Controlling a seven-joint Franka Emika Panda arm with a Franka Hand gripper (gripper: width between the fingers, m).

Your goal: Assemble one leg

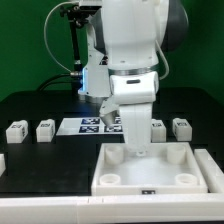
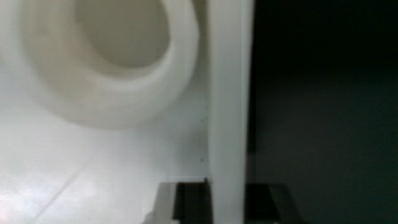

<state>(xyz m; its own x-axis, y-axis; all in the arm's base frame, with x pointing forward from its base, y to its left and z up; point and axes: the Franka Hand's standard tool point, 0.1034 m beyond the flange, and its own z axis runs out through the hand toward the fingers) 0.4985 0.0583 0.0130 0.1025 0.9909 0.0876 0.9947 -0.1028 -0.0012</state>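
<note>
Several small white legs stand in a row at the back of the table: two at the exterior view's left (image 1: 15,129) (image 1: 45,128) and two at its right (image 1: 157,127) (image 1: 181,126). No leg is held. My gripper (image 1: 133,152) is down at the far wall of the large white tray-like piece (image 1: 150,186). In the wrist view my gripper (image 2: 230,206) has one dark finger (image 2: 185,206) on each side of the tray-like piece's thin upright wall (image 2: 230,100) and is closed on it. A round corner socket (image 2: 116,50) lies just inside the wall.
The marker board (image 1: 92,124) lies flat behind the tray-like piece, between the two pairs of legs. The arm's body hides the middle of the row. A long white rail runs just before the tray-like piece.
</note>
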